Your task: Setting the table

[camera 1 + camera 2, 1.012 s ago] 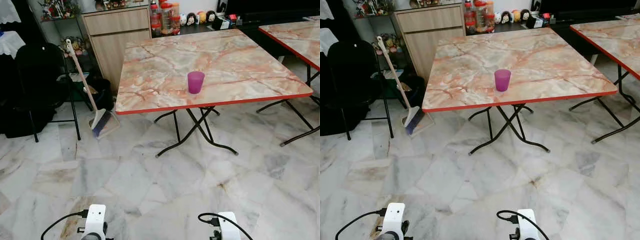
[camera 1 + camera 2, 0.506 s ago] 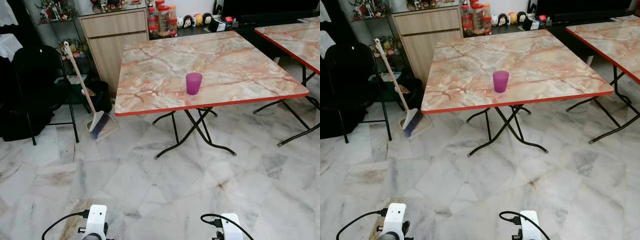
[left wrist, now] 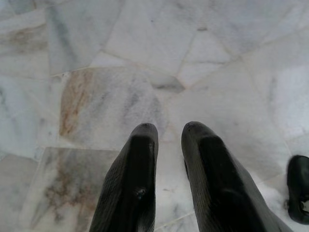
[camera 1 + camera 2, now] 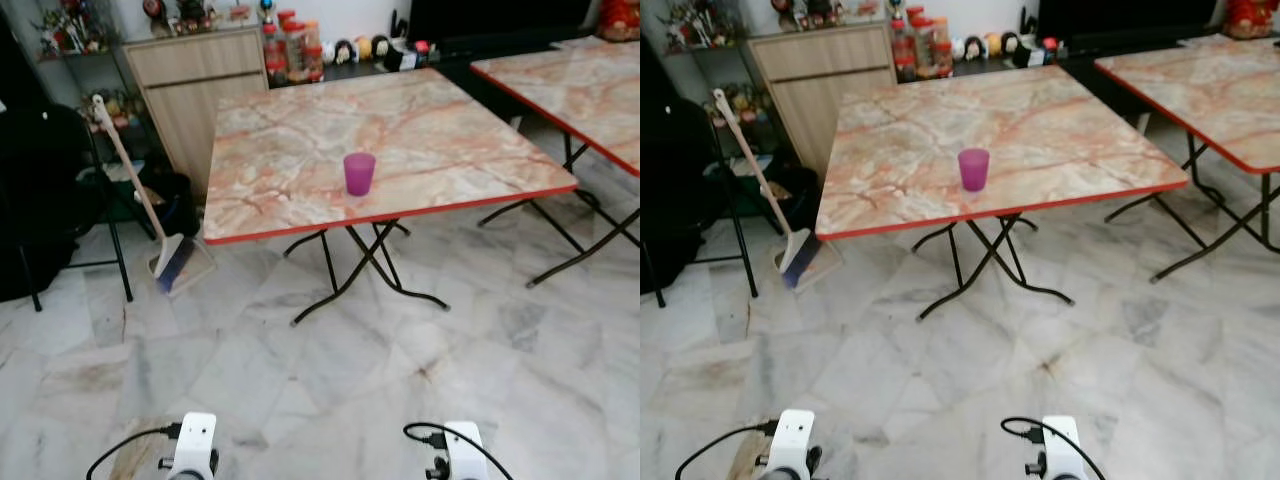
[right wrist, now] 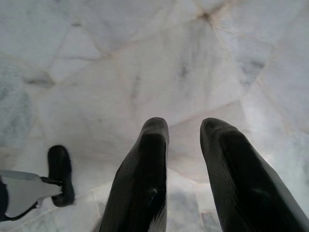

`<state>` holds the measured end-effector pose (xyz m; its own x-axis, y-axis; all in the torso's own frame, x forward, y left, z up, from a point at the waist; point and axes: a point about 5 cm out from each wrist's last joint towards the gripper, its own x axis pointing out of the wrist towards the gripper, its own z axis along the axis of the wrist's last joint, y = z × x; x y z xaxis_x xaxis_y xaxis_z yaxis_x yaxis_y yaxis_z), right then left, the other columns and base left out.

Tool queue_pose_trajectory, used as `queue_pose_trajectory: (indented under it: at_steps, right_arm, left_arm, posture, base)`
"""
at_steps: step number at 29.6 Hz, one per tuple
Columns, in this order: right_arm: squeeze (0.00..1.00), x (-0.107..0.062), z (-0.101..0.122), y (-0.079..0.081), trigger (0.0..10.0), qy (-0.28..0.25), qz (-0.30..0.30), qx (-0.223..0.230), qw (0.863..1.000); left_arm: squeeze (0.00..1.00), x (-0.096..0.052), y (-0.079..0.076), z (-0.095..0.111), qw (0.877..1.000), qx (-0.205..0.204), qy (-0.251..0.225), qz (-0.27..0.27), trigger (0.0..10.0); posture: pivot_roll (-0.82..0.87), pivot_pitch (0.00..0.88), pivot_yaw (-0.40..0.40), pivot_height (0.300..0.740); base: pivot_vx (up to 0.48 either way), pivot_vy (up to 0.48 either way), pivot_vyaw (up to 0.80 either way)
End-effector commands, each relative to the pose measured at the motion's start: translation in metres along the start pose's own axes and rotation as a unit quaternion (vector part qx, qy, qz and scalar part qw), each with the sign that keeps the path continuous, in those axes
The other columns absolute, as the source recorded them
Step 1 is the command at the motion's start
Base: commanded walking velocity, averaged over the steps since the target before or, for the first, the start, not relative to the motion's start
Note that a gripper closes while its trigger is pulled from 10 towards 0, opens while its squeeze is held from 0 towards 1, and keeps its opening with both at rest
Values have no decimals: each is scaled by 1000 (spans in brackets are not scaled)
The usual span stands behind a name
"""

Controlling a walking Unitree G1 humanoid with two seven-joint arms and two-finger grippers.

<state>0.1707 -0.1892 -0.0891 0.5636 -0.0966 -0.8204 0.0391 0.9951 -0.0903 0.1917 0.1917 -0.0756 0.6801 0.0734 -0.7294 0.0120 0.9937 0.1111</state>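
Left eye view: one purple cup, two tables.

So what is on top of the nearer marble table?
A single purple cup stands upright on the marble table, near its front edge. Whether the cup holds anything cannot be seen.

Cup on counter, near its front edge, at 12 o'clock ahead. Second counter at 2 o'clock. Broom on floor at 10 o'clock, left of counter. Cabinet behind, at 11 o'clock.
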Motion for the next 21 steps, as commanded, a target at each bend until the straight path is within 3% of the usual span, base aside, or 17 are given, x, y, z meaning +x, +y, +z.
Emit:
queue_pose_trajectory:
  at_steps: [1, 7, 21]
  right_arm:
    - [0, 1, 2, 3, 10000, 0, -1, 12, 1000]
    - [0, 0, 0, 2, 10000, 5, -8, 16, 1000]
    - [0, 1, 4, 2, 10000, -6, -8, 20, 1000]
  left_arm:
    - [0, 0, 7, 0, 1000, 14, 4, 3, 10000]
    - [0, 0, 7, 0, 1000, 11, 4, 5, 10000]
    - [0, 1, 6, 1, 1000, 4, 4, 6, 10000]
  posture:
    - [-10, 0, 79, 728]
    - [-6, 0, 79, 699]
    - [-6, 0, 78, 699]
  base:
    - [304, 0, 0]
    - [309, 0, -295]
    - [327, 0, 0]
